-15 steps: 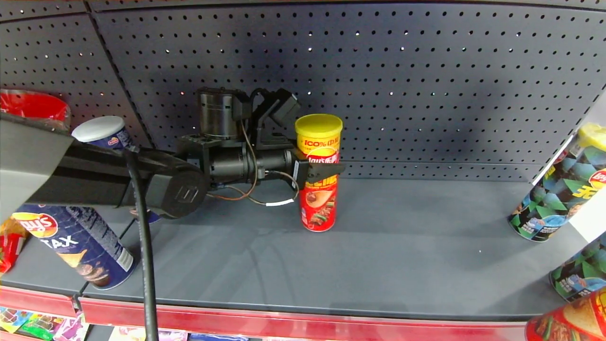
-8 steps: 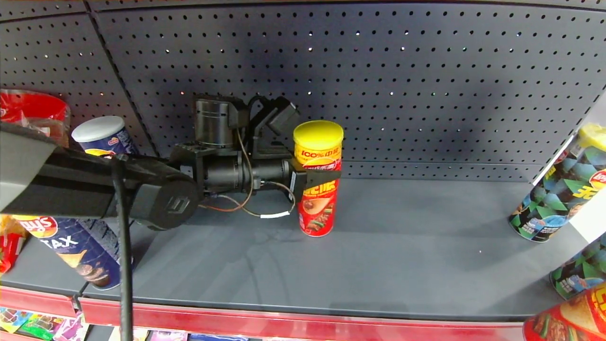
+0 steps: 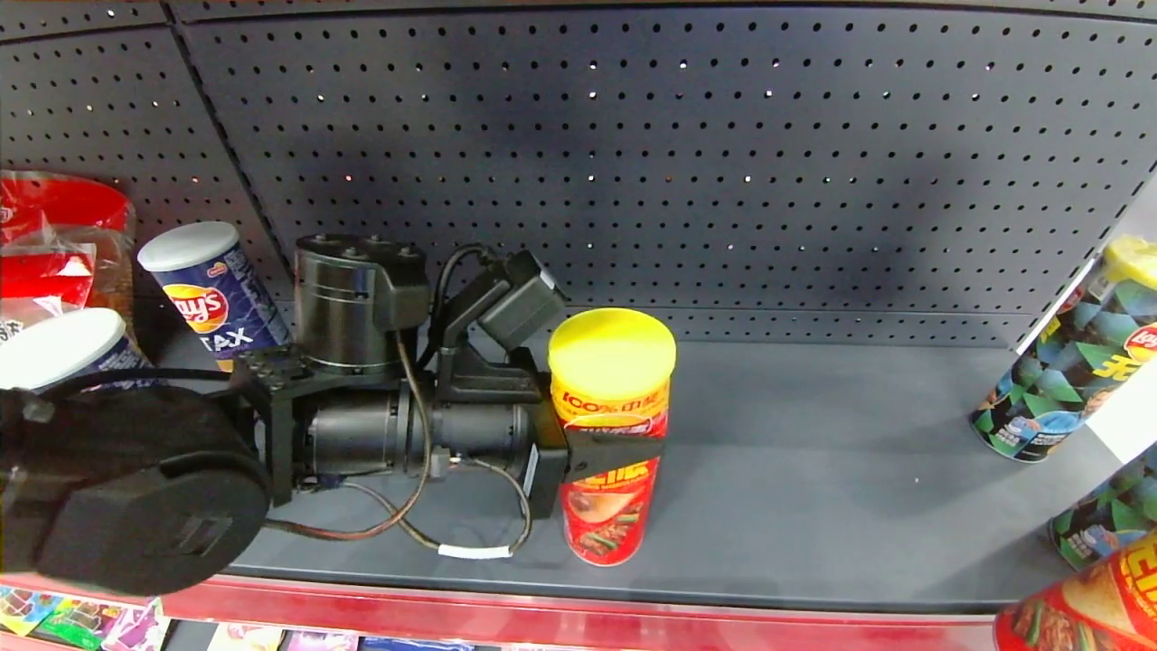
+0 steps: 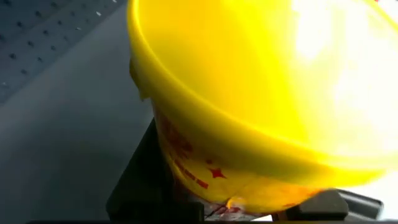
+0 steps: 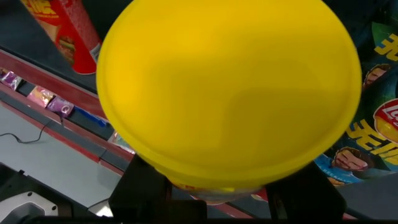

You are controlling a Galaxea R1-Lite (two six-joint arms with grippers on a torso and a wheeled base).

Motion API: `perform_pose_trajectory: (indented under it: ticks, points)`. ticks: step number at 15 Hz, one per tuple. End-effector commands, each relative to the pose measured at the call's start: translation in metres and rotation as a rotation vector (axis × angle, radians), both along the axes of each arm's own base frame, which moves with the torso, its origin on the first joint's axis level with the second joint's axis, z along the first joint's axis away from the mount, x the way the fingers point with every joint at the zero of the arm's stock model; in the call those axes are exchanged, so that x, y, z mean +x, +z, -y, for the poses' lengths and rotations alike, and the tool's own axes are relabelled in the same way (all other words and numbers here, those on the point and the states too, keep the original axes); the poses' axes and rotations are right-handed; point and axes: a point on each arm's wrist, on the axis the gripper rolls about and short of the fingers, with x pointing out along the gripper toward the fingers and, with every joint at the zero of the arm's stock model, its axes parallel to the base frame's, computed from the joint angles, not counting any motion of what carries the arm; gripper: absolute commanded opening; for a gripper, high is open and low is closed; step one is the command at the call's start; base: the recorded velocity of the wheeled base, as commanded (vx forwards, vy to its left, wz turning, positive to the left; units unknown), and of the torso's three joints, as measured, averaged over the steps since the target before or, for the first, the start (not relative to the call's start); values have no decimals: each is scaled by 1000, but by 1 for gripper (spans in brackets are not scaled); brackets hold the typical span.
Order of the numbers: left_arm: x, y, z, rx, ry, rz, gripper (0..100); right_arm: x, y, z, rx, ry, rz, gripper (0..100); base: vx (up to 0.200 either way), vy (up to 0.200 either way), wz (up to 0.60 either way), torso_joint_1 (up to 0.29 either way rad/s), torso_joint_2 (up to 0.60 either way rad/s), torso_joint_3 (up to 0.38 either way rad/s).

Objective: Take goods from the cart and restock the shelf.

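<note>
A red chip can with a yellow lid point(image 3: 612, 348) stands upright near the front edge of the grey shelf point(image 3: 813, 488). My left gripper point(image 3: 615, 448) is shut around its middle from the left. In the left wrist view the lid point(image 4: 249, 81) sits close up, with a dark finger point(image 4: 143, 186) beside the can body. My right gripper point(image 5: 217, 199) is shut on a second yellow-lidded can point(image 5: 230, 87), whose red body point(image 3: 1085, 597) shows low at the right, below the shelf edge. I cannot tell whether the first can's base touches the shelf.
Two blue chip cans point(image 3: 212, 294) point(image 3: 59, 348) and a red bag point(image 3: 54, 235) crowd the shelf's left end. Green-and-black cans point(image 3: 1058, 362) stand at the right end. A pegboard wall point(image 3: 723, 163) closes the back. The red front rail point(image 3: 578, 619) runs below. Bare shelf lies right of the held can.
My left arm has pulled back, bringing the red can from near the back wall to the shelf's front edge. The right-hand can has barely shifted.
</note>
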Motion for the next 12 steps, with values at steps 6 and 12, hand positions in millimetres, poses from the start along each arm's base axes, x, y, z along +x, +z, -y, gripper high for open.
perform_pose_trajectory:
  ticks: [6,12]
  points:
    - [-21,-2,-13,12,-6,-10,0,1,0,0,-2,3,-4,0,0,0,0,0,0,0]
    - [-20,0,-12,3,7,9,100,1,1,0,-1,4,1,0,0,0,0,0,0,0]
